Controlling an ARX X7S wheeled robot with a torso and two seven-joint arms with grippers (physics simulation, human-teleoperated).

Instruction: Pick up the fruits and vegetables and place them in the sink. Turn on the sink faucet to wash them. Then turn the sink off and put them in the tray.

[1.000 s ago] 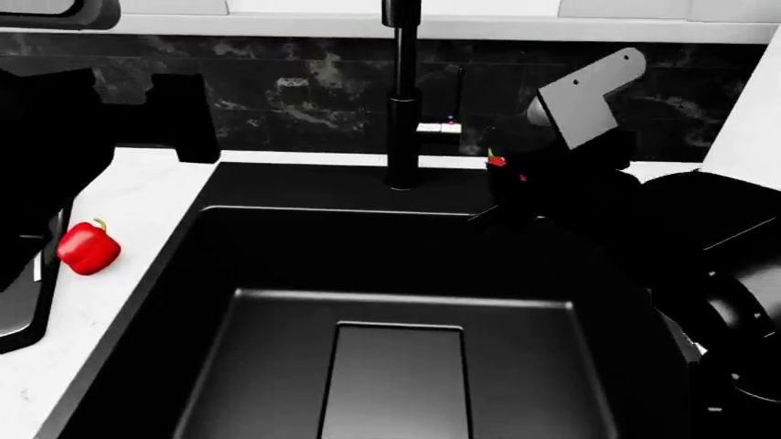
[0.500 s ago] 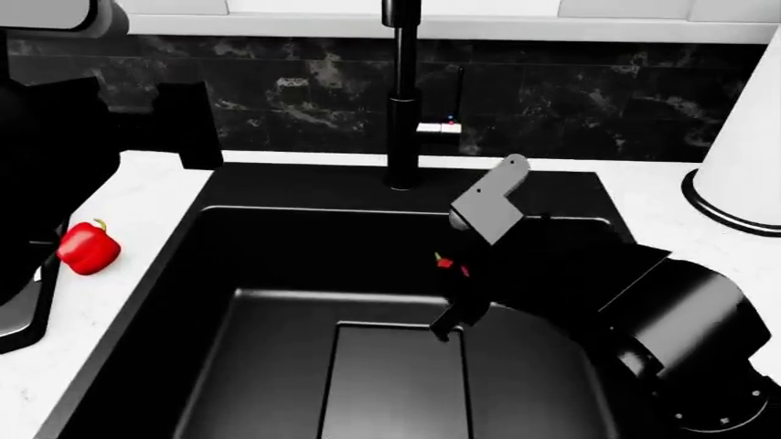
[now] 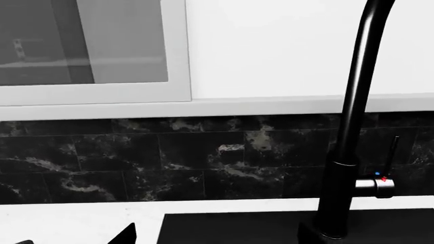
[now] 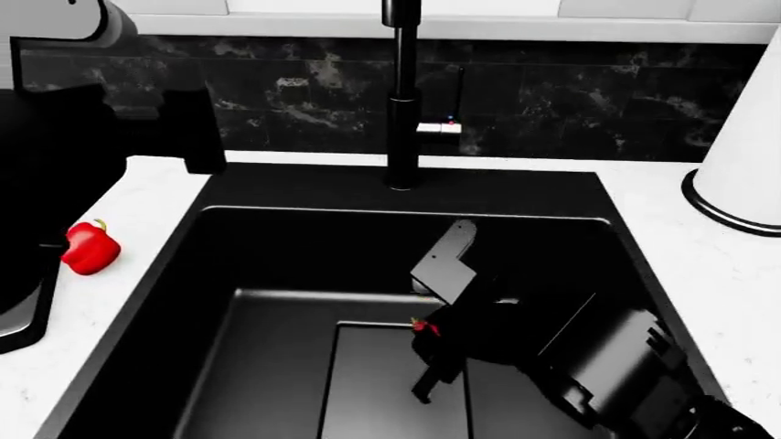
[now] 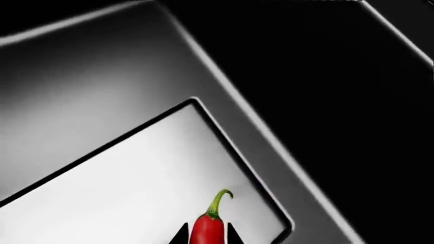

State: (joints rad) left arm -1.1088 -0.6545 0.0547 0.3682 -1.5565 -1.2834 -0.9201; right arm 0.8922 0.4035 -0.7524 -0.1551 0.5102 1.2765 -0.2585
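While the left wrist view takes in only the fingertips of its own arm, with that pincer apart, it shows the sink faucet (image 3: pixel 354 127) rising as a black column at about three o'clock, its side lever (image 3: pixel 379 185) marked by a red and a blue dot, against dark marbled tiles (image 3: pixel 169 162).

From the head camera, the right gripper (image 4: pixel 430 352) hangs inside the sink (image 4: pixel 219 302), over the far right part of the drain plate (image 4: pixel 372 384), with a speck of red chili (image 4: pixel 423 325) between its fingers. At nine o'clock the bell pepper (image 4: pixel 90 247) sits on the white counter (image 4: pixel 134 229), apart from the basin. The paper-towel roll (image 4: pixel 744 155) stands at three o'clock.

In the right wrist view the chili (image 5: pixel 209 226) is clamped between two dark fingertips (image 5: pixel 180 235), green stem curling away, above the pale drain plate (image 5: pixel 129 188).
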